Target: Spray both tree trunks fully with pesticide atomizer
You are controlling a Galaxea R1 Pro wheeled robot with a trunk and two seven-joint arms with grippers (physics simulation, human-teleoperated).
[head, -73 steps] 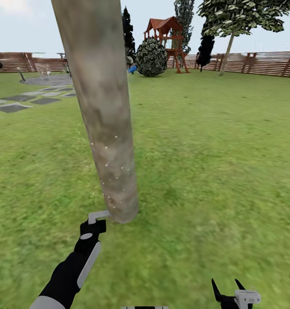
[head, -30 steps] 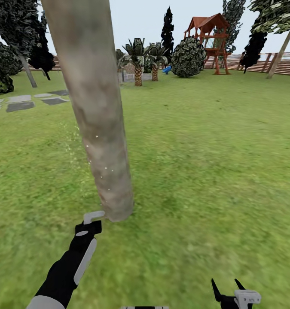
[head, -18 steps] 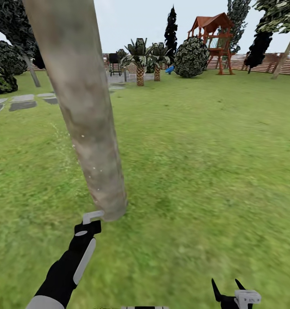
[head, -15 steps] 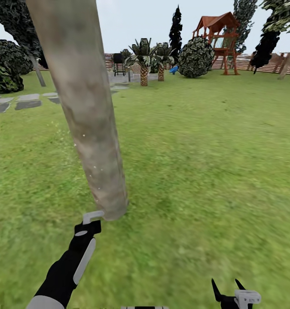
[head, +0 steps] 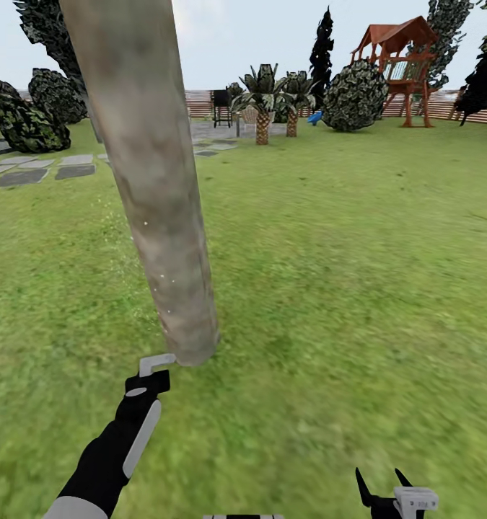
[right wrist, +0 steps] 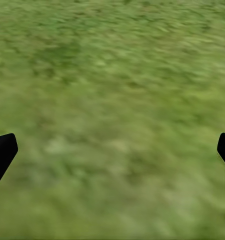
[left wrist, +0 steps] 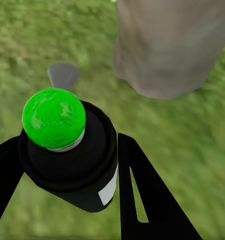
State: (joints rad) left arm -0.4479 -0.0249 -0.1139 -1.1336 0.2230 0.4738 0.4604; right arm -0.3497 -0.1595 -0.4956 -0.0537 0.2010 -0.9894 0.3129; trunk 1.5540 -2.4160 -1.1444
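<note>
Head view: left gripper [head: 159, 365] clamped on pesticide atomizer [left wrist: 67, 150], green cap up, low by the grass [head: 330, 288]. Tree trunk [head: 160, 187] base just ahead of its fingertips, speckled white. Right gripper [head: 382, 487] spread wide, holding nothing, well apart.

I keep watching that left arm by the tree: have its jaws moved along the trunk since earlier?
No. The left gripper sits beside the tree trunk base as before; only the background swung, so the camera turned.
</note>
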